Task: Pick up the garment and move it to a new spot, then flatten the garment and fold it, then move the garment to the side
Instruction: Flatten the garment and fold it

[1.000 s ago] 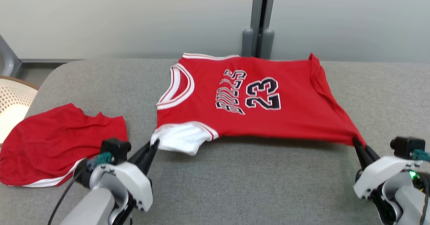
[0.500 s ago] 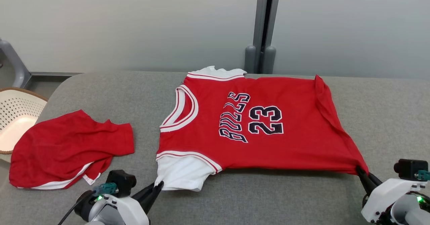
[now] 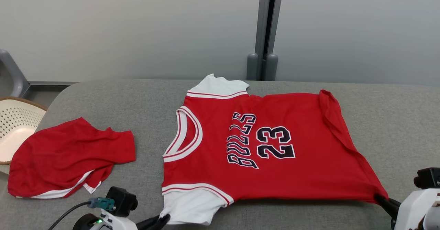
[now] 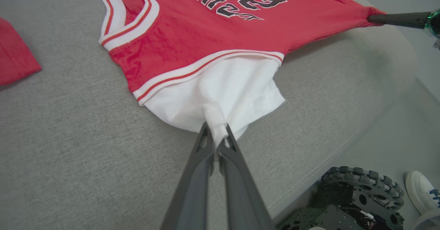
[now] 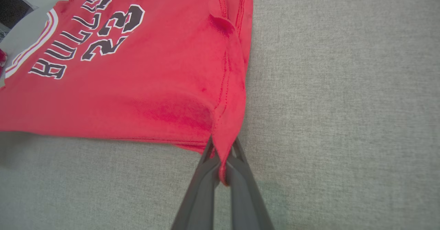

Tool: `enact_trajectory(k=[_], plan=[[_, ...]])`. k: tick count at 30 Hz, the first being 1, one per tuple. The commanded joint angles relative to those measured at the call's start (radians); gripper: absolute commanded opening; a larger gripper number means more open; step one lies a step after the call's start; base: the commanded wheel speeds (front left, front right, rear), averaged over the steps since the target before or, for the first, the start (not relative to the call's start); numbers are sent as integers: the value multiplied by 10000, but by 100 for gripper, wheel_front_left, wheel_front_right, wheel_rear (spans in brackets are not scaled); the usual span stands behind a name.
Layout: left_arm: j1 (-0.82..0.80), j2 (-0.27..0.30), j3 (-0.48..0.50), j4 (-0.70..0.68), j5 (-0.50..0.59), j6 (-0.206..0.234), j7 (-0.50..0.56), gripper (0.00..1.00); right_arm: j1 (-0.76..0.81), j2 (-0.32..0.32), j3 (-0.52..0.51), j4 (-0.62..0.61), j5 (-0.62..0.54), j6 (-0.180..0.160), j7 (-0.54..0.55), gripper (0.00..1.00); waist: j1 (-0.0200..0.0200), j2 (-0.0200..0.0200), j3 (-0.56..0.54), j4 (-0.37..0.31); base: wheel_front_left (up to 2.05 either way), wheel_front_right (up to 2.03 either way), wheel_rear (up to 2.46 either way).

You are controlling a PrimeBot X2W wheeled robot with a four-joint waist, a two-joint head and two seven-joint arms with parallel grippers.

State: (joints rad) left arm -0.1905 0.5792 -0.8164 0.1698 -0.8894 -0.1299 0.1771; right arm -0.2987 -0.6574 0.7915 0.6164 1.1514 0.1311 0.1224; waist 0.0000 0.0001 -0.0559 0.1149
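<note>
Crumpled red cloth (image 3: 68,154) on grey cushion (image 3: 137,99), cream perforated basket (image 3: 13,120) at left, grey post (image 3: 263,34) behind

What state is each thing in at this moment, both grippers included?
jersey: spread print-up on the grey cushion, near edge stretched between the two grippers.
left gripper: shut on the jersey's white sleeve.
right gripper: shut on the jersey's red hem corner.
second red garment: rumpled on the cushion left of the jersey, untouched.
basket: off the cushion's left end, partly out of frame.
</note>
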Motion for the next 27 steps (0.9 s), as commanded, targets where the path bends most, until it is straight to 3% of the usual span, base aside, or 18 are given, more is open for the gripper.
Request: enact_trajectory(k=[1, 17, 27], plan=[[160, 309, -130, -359, -308, -7, 238, 0, 247, -343, 95, -259, 200, -7, 401, 0, 0, -1, -19, -39, 0, 0, 0], [408, 2255, -1028, -2661, -1741, 34, 2122, 0, 1029, -1837, 86, -2259, 1201, -7, 3027, 0, 0, -1, -56, -395, 0, 0, 0], [-510, 2334, -835, -2807, -1038, 231, 2298, 0, 326, -1698, -559, -2577, 597, -7, 3400, 0, 0, -1, 109, -448, 0, 0, 0]])
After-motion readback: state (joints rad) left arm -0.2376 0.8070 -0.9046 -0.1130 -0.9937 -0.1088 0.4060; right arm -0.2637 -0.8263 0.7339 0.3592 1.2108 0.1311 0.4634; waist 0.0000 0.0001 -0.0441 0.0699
